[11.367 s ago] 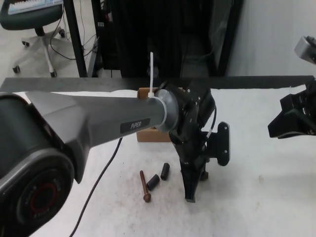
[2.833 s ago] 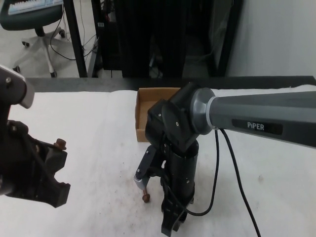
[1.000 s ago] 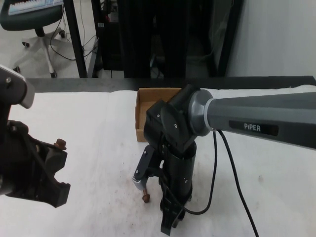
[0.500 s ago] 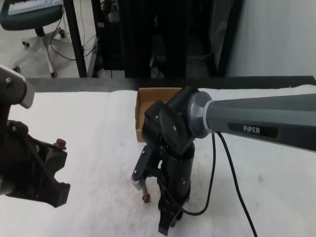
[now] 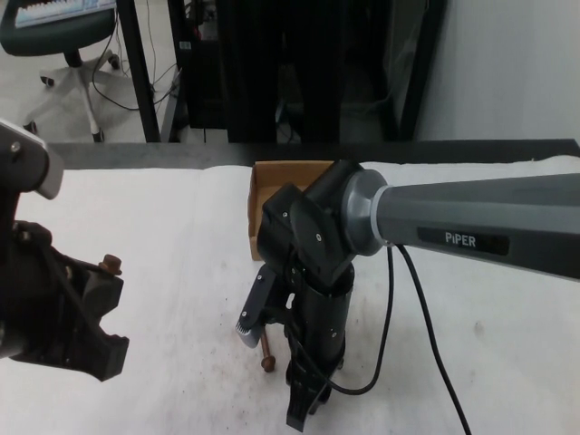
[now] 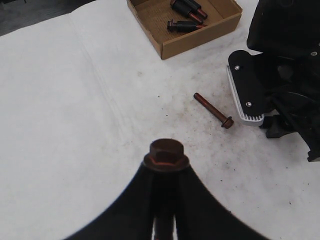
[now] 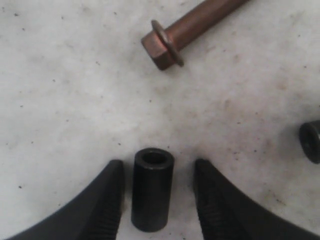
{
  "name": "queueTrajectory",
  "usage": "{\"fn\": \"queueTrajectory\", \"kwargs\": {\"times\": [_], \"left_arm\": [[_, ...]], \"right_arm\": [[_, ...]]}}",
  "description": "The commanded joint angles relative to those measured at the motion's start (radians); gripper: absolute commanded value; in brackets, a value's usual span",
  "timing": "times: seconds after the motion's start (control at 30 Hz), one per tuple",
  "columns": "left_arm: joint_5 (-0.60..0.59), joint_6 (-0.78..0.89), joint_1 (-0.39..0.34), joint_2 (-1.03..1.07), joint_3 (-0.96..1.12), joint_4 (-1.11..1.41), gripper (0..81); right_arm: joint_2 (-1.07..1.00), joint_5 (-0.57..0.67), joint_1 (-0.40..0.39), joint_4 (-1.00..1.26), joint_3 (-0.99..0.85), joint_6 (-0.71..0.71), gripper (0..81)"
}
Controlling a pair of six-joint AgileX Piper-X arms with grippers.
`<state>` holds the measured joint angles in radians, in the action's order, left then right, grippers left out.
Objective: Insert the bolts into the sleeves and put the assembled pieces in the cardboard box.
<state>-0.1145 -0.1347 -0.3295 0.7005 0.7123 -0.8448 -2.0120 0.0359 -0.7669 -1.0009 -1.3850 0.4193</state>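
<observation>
Black sleeve (image 7: 152, 187) sits between the parted jaws of the right gripper (image 7: 157, 167): close squarely mid-length. The left gripper (image 6: 165, 202) pinches a bolt (image 6: 166, 155).

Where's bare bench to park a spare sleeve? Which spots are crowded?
Free: the cloth between the left gripper, shut on a bolt, and the cardboard box; also the bench right of the right arm's cable. Crowded: around the right gripper, where a sleeve sits between its open fingers, with a loose bolt and second sleeve close by.
</observation>
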Motion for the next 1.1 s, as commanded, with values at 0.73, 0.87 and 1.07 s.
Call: {"fn": "queueTrajectory", "kwargs": {"times": [0.73,0.87,1.07], "left_arm": [[0.002,0.056,0.002,-0.046,0.003,0.119,0.4],[0.002,0.154,0.002,-0.086,0.003,0.255,0.4],[-0.017,0.238,0.002,-0.103,0.003,0.433,0.4]], "right_arm": [[0.187,0.196,0.022,0.224,0.012,-0.095,0.8],[0.323,0.357,0.078,0.485,0.072,-0.322,0.8],[0.511,0.496,0.143,0.849,0.27,-0.522,0.8]]}}
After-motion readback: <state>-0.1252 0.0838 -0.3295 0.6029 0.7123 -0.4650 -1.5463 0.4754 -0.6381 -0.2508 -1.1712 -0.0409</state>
